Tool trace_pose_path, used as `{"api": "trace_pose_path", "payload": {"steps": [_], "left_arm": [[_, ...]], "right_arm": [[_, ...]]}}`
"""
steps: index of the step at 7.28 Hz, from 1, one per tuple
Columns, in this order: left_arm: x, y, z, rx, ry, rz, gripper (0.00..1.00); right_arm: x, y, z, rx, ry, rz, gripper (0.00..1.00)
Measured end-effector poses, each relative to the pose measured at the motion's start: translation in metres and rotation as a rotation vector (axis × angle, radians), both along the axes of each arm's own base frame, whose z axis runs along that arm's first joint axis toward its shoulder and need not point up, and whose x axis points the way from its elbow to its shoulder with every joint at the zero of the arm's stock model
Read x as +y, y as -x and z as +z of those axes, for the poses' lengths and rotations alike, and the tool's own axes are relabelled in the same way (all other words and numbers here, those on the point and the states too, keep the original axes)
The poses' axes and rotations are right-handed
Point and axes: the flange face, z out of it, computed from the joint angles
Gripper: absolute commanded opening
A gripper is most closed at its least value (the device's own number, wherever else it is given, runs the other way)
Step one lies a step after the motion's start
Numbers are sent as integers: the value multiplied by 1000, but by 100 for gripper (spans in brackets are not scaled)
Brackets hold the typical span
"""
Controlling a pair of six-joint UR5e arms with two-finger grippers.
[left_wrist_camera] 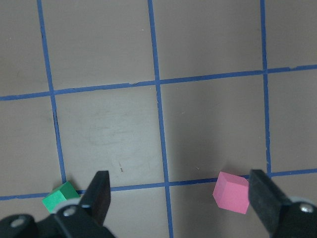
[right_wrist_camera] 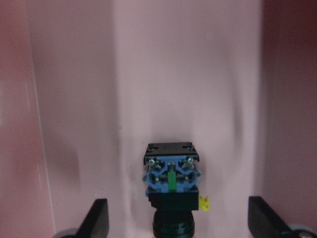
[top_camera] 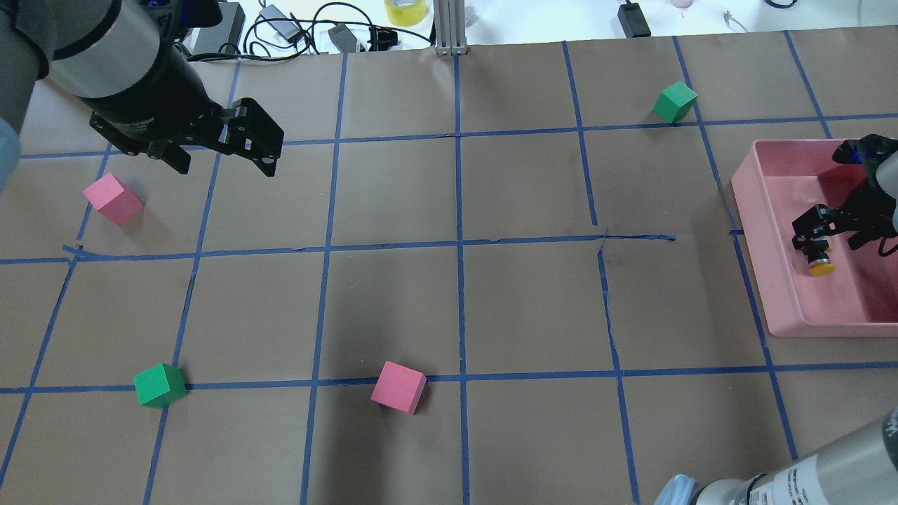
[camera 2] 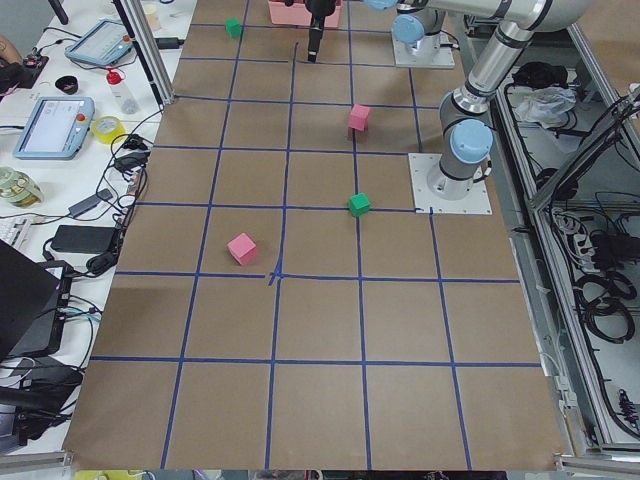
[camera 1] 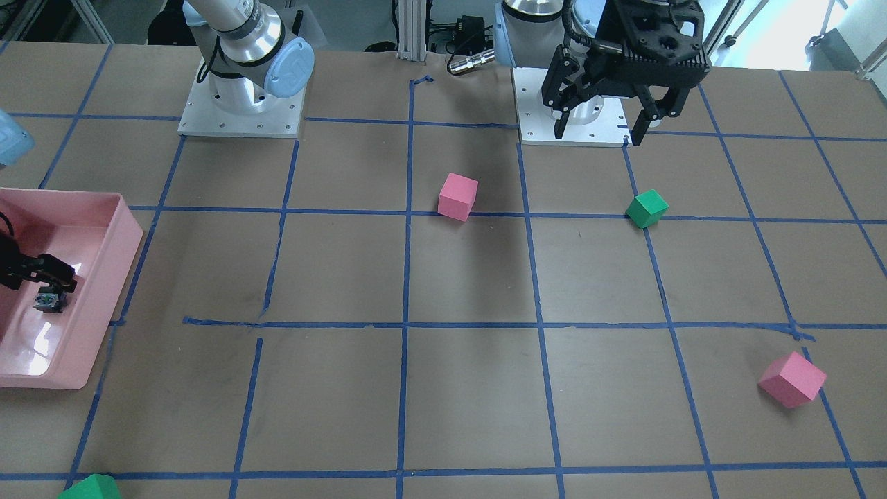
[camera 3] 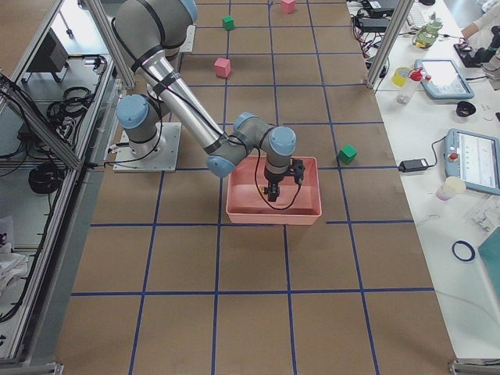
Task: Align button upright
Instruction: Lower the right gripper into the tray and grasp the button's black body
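The button (top_camera: 819, 264) lies on its side on the floor of the pink bin (top_camera: 775, 294), its yellow cap pointing toward the robot. In the right wrist view the button (right_wrist_camera: 171, 183) shows its blue and green base end, with the black body below. My right gripper (top_camera: 817, 237) is open low inside the bin, its fingers (right_wrist_camera: 99, 218) standing on either side of the button, apart from it. It also shows in the front view (camera 1: 52, 283) above the button (camera 1: 50, 301). My left gripper (top_camera: 224, 165) is open and empty, held above the table.
Pink cubes (top_camera: 113, 198) (top_camera: 398, 387) and green cubes (top_camera: 160, 385) (top_camera: 675, 102) lie scattered on the brown, blue-taped table. The left wrist view shows a green cube (left_wrist_camera: 59, 196) and a pink cube (left_wrist_camera: 231, 192) below the left gripper. The bin walls (camera 1: 111, 263) enclose the right gripper.
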Motion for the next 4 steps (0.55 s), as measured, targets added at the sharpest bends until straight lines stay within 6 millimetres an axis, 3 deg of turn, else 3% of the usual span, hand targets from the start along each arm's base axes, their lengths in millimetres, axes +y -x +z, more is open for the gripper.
{"api": "trace_pose_path", "payload": {"steps": [4], "left_arm": [[0, 0, 0, 0, 0, 0, 100]], "right_arm": [[-9, 3, 1, 4, 50, -10, 93]]}}
